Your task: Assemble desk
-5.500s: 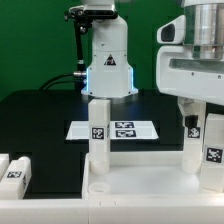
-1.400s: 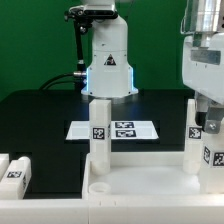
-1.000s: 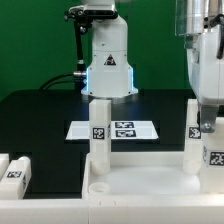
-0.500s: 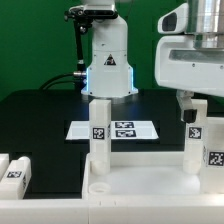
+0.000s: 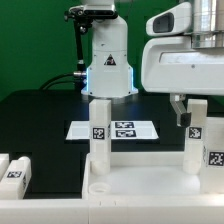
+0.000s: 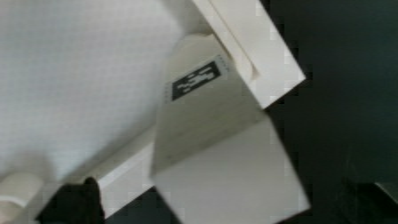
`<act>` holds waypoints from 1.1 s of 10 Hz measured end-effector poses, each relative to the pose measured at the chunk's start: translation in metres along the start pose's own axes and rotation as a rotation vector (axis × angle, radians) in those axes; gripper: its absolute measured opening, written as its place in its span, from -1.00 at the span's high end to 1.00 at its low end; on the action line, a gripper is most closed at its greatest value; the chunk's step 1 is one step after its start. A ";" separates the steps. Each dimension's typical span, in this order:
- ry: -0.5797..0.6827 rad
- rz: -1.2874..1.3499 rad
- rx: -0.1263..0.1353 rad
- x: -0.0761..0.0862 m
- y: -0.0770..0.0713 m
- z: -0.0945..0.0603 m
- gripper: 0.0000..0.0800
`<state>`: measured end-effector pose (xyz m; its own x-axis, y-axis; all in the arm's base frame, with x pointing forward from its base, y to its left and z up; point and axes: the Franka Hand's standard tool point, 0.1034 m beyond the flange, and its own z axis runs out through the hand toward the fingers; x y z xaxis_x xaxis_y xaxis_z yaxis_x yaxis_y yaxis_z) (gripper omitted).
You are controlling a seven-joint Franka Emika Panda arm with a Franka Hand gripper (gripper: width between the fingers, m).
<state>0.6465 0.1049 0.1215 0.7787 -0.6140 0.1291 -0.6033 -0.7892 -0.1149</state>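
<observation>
3 legs (image 5: pixel 98 133) (image 5: pixel 194 140) stand in the tabletop (image 5: pixel 150 190); 1 lies loose (image 5: pixel 14 172); the gripper (image 5: pixel 190 108) hangs open, holding nothing.

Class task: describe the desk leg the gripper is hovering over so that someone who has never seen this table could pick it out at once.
Start at the white desk tabletop lying at the front of the black table. Three legs stand upright in its corner sockets. The one meant is the front leg on the exterior view's right, right under the open gripper; the other two upright legs stand with nothing above them.
</observation>
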 end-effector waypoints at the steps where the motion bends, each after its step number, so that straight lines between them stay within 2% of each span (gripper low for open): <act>1: 0.003 -0.021 0.018 -0.005 -0.009 0.001 -0.62; 2: 0.005 -0.083 0.014 -0.009 -0.012 0.001 -0.62; 5: 0.018 -0.277 -0.009 -0.002 -0.006 0.002 -0.62; 7: 0.018 -0.523 -0.042 -0.007 -0.004 0.006 -0.62; 8: 0.027 -0.553 -0.045 -0.014 -0.010 0.008 -0.62; 10: 0.028 -0.530 -0.044 -0.013 -0.009 0.008 -0.62; 11: 0.028 -0.516 -0.044 -0.012 -0.009 0.008 -0.31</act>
<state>0.6434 0.1193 0.1130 0.9721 -0.1446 0.1847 -0.1493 -0.9887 0.0122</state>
